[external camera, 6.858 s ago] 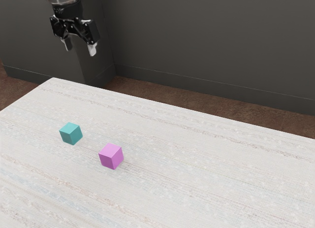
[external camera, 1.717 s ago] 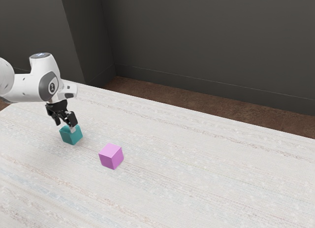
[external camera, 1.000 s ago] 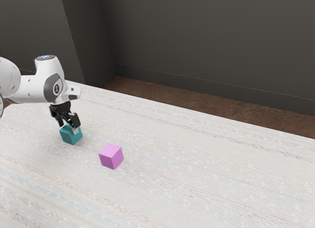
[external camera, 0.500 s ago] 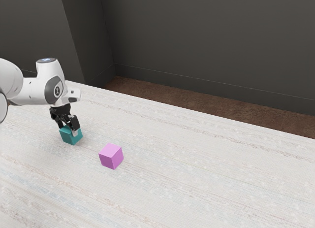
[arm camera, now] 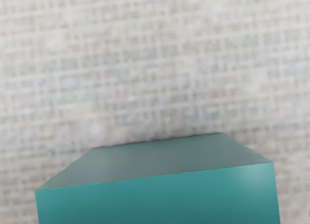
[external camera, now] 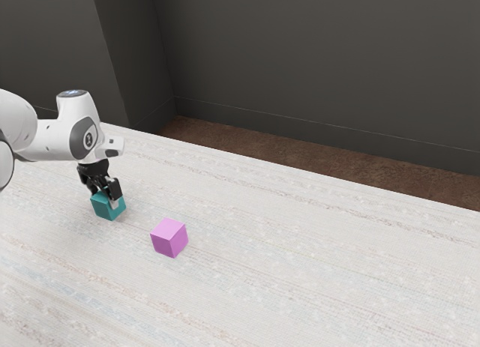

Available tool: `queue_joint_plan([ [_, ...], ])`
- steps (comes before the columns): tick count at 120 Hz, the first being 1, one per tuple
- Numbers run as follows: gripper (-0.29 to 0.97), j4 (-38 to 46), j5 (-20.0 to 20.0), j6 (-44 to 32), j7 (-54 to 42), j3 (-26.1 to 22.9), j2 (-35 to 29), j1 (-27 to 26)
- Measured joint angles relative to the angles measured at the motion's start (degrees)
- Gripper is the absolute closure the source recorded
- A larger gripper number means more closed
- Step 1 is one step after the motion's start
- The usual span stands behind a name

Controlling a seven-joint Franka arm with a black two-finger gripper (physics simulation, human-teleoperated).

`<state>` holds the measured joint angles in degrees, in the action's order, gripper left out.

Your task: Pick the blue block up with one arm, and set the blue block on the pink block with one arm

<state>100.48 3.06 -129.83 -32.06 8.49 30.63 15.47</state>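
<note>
A pale, wood-grained surface (external camera: 315,257) takes up most of the exterior view, running from the near edge back to a strip of brown floor (external camera: 300,148). Behind the floor stand dark grey walls (external camera: 322,55), with a squared dark column (external camera: 135,55) projecting at the corner near the upper left.

The white arm (external camera: 45,133) comes in from the exterior view's left. Its rounded last joints hang low over the surface, and the hand points downward.

The pink block (external camera: 169,237) rests flat on the surface with one corner toward the camera. It is near the arm's hand but apart from it, on the exterior view's right and a little nearer the camera.

The blue block (external camera: 100,206), rendered as a teal cube, sits on the surface directly under the hand. It is near the pink block and not touching it; a strip of bare surface lies between the two.

The black end effector (external camera: 106,191) is down on the blue block's top, covering part of its upper face. Whether it grips the block or merely straddles it I cannot tell.

In the wrist view the blue block (arm camera: 160,190) lies close beneath the hand, with its top face and one side showing. The grained surface (arm camera: 145,59) spreads beyond it.
</note>
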Motion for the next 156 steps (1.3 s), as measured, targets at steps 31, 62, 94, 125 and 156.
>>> queue_joint_plan([
  [31,0.28,0.0,0.0,-0.1,-0.1,-0.3,-0.3,-0.1],
  [62,0.30,0.5,0.0,2.3,0.4,-2.5,-5.4,-0.2],
  [94,0.34,6.0,0.0,7.2,3.4,-8.7,-16.4,-0.2],
  [125,0.37,11.6,-0.2,7.2,7.9,-12.7,-21.3,-0.4],
  [156,0.38,16.8,-0.1,5.1,11.7,-15.1,-24.9,-0.2],
])
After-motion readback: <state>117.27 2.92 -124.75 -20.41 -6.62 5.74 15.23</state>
